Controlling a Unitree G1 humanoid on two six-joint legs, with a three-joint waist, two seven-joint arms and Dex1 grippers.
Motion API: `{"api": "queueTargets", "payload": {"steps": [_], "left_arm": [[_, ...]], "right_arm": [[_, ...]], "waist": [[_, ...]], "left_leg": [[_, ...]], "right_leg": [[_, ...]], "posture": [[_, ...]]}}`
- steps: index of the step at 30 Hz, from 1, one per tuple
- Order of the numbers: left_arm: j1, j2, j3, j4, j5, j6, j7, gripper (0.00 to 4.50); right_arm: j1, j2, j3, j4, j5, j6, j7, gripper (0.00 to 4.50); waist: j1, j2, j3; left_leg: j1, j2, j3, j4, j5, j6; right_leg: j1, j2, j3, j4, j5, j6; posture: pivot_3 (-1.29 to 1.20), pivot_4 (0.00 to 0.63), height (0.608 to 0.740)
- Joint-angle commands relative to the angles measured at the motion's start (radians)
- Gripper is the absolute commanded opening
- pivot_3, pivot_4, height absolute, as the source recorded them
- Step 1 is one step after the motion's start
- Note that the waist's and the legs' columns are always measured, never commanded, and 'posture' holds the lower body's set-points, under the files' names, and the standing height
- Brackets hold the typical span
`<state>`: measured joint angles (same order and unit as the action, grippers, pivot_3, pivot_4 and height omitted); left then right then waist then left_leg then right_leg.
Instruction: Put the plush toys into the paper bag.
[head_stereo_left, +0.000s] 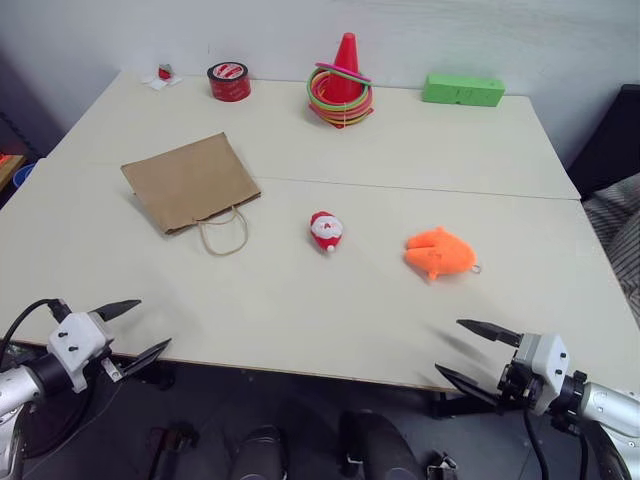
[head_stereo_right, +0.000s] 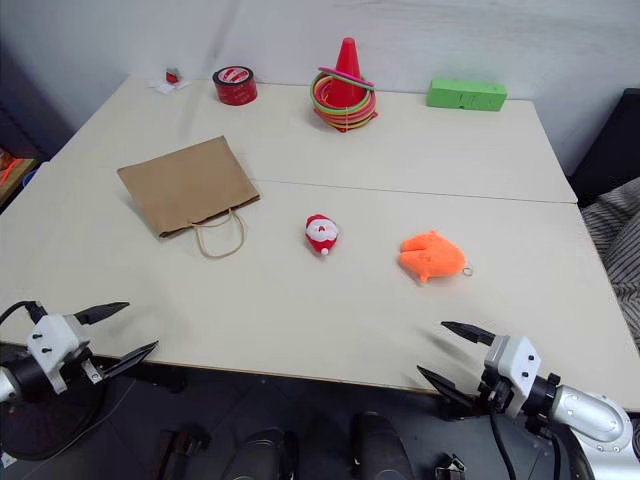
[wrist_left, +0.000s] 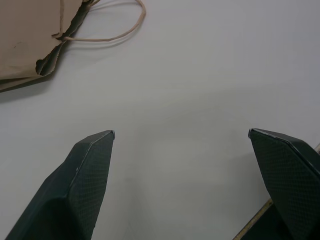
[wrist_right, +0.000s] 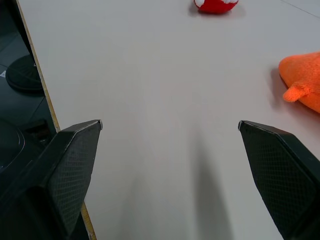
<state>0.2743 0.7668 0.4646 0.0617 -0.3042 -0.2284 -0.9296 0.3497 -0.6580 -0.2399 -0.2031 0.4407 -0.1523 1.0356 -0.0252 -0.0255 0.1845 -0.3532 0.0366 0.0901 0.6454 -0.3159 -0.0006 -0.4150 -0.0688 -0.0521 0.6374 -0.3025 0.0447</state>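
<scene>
On the near edge, left: the left gripper (head_stereo_left: 135, 327) hangs over the front rim of the pale table (head_stereo_left: 300, 300), its two black fingers spread wide with nothing between them.
On the near edge, right: the right gripper (head_stereo_left: 470, 353) sits at the table's front rim too, fingers just as wide apart and empty.
Paper bag: the brown paper bag (head_stereo_left: 190, 181) lies flat on the left half of the table, its mouth and beige cord handles (head_stereo_left: 224, 232) turned toward the front edge; it is ahead of the left gripper and well apart from it. In the left wrist view the bag's mouth (wrist_left: 47, 62) shows beyond the fingertips (wrist_left: 95, 150), bare tabletop between.
Santa plush: the small red-and-white Santa toy (head_stereo_left: 326, 230) lies near the table's middle, just right of the bag's handles, roughly midway between the two grippers and well ahead of both.
Orange plush: the orange fish-shaped toy (head_stereo_left: 438, 252), with a small ring at its right side, lies right of the Santa toy and ahead of the right gripper, apart from it; the right wrist view shows its edge (wrist_right: 302, 80) beyond the fingertips.
Far edge: a red tape roll (head_stereo_left: 229, 81), a red cone with coloured rings (head_stereo_left: 342, 90) and a green block (head_stereo_left: 462, 90) stand along the back.
</scene>
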Motion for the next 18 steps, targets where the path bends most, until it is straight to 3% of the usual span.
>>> {"api": "queueTargets", "payload": {"steps": [1, 4, 7, 13, 18], "left_arm": [[0.015, 0.02, 0.037, -0.034, -0.024, -0.006, -0.012, 4.5], [-0.014, 0.057, 0.052, -0.077, -0.126, 0.173, -0.031, 4.5], [-0.147, 0.087, 0.031, -0.095, -0.158, 0.297, 0.029, 4.5], [-0.468, 0.092, -0.181, 0.02, 0.07, 0.311, 0.162, 4.5], [-0.748, 0.006, -0.34, 0.295, 0.24, 0.201, 0.269, 4.5]], "right_arm": [[0.001, 0.006, 0.003, -0.033, 0.005, -0.028, 0.013, 4.47], [-0.061, 0.066, 0.04, -0.103, 0.059, 0.019, -0.044, 4.47], [-0.141, 0.132, 0.088, -0.197, 0.125, 0.09, -0.111, 4.47], [-0.23, 0.187, 0.152, -0.271, 0.148, 0.152, -0.172, 4.47], [-0.263, 0.222, 0.196, -0.223, 0.082, 0.112, -0.178, 4.47]], "waist": [[0.0, 0.0, 0.0], [-0.002, -0.001, 0.0], [-0.001, 0.001, 0.001], [0.023, 0.002, 0.001], [0.024, 0.001, 0.001]], "left_leg": [[0.0, 0.0, 0.0, 0.0, 0.0, 0.0], [0.0, 0.0, 0.0, 0.0, 0.0, 0.0], [0.0, 0.001, 0.0, 0.001, 0.0, -0.001], [-0.001, 0.001, 0.001, 0.001, 0.0, 0.0], [-0.004, 0.0, 0.003, 0.003, -0.002, 0.002]], "right_leg": [[0.0, 0.0, 0.0, 0.0, 0.0, 0.0], [0.0, 0.0, 0.0, 0.0, 0.0, 0.0], [0.001, 0.0, -0.001, 0.001, 0.0, 0.0], [0.001, -0.002, -0.003, -0.001, 0.0, 0.001], [0.0, -0.002, -0.006, -0.002, 0.001, 0.002]], "posture": [[0.0, 0.15, 0.74], [0.0, 0.15, 0.74], [0.0, 0.15, 0.74], [0.0, 0.15, 0.74], [0.0, 0.15, 0.74]]}}
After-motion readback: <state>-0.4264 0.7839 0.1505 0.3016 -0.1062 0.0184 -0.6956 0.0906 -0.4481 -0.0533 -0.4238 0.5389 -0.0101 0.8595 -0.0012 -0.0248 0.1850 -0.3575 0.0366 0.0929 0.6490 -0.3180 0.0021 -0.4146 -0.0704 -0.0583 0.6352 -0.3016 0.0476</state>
